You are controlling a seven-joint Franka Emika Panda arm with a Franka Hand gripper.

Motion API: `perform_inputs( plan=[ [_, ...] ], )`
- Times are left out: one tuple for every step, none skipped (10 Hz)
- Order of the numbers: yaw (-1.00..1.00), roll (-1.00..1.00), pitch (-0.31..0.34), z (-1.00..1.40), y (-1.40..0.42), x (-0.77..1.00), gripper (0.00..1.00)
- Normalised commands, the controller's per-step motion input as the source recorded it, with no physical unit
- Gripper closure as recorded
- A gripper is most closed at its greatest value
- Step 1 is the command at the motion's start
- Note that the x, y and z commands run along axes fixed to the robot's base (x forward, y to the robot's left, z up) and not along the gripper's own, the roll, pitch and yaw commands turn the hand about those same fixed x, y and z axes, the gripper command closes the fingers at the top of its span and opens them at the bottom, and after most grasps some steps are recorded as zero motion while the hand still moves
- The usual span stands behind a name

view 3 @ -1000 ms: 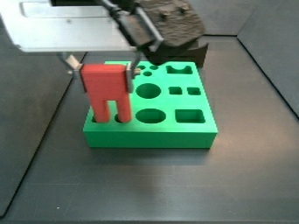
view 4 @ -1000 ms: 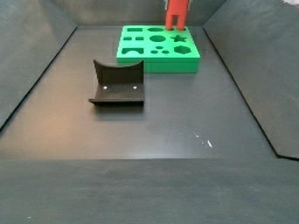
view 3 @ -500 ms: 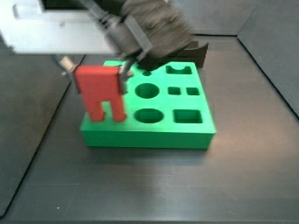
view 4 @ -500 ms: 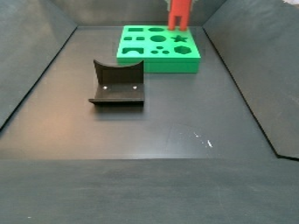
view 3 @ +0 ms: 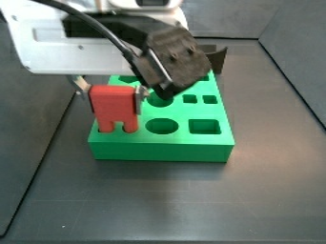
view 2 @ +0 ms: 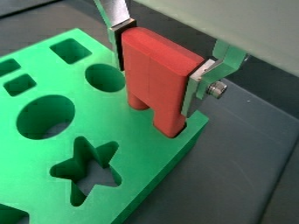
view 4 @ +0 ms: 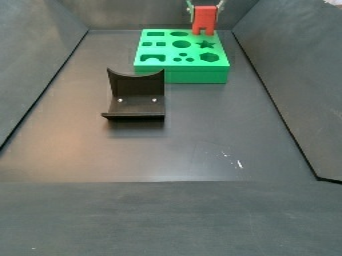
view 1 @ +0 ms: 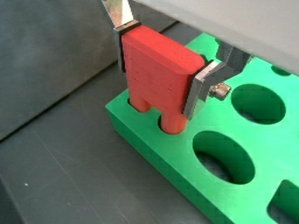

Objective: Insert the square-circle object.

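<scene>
My gripper [view 1: 162, 79] is shut on a red two-pronged piece [view 1: 149, 61]; its silver fingers [view 2: 119, 54] press the piece's two sides. The piece stands upright with both prongs down in holes at a corner of the green board [view 1: 152, 162]. Both side views show the gripper [view 3: 112, 93] [view 4: 205, 12] over that corner of the board [view 3: 166, 151] [view 4: 187, 73]. The square-circle object is this red piece, in view in every frame.
The board has several open holes, among them round ones [view 2: 45, 118], a star [view 2: 87, 172] and squares [view 3: 204, 125]. The dark fixture [view 4: 134, 96] stands on the floor in front of the board. Dark walls enclose the floor.
The gripper has come down with the red piece, so its prongs sit lower in the board's holes. The arm's wrist above it has not turned.
</scene>
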Motion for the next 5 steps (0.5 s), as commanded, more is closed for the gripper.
perform_inputs(
  plan=[
    [-0.01,0.11,0.056,-0.43,0.0,0.2,1.0],
    [-0.03,0.11,0.081,-0.5,0.0,0.2,1.0],
    [-0.06,0.04,-0.026,-0.46,0.0,0.0,1.0],
    [0.0,-0.06,0.0,0.0,0.04,0.0,1.0],
    [0.0,0.01,0.0,0.0,0.0,0.0,1.0]
  ],
)
